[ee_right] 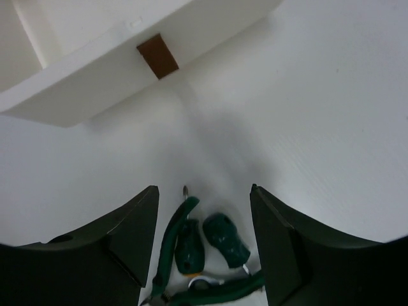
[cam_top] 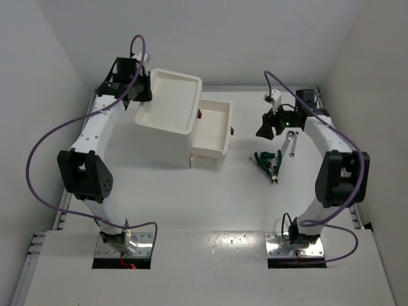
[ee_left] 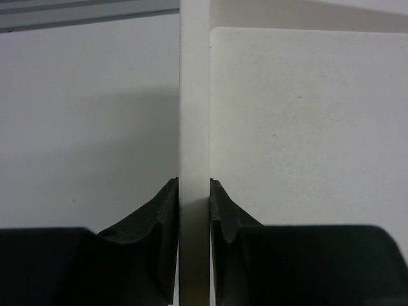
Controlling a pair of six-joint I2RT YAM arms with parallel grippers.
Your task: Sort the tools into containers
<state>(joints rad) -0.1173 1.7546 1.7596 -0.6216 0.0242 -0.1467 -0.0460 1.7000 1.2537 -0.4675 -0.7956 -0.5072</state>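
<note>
The containers are one white drawer unit [cam_top: 167, 131] with a rimmed top tray [cam_top: 194, 81] and a lower drawer [cam_top: 224, 104] pulled out to the right. My left gripper [cam_top: 143, 90] is shut on the tray's left rim [ee_left: 194, 115], which runs up between its jaws [ee_left: 194, 185]. To the right of the unit, my right gripper [cam_top: 270, 125] hangs open, nothing in it. Under it [ee_right: 203, 189] on the table lie dark green-handled pliers [ee_right: 167, 245] [cam_top: 266, 162] and two stubby green-handled screwdrivers [ee_right: 189, 245]. A slim silver wrench [cam_top: 291, 141] lies just right of them.
An upper drawer is shut above the open one. The open drawer's dark red-brown handle [ee_right: 157, 56] faces my right gripper. White walls close in the table at the back and on both sides.
</note>
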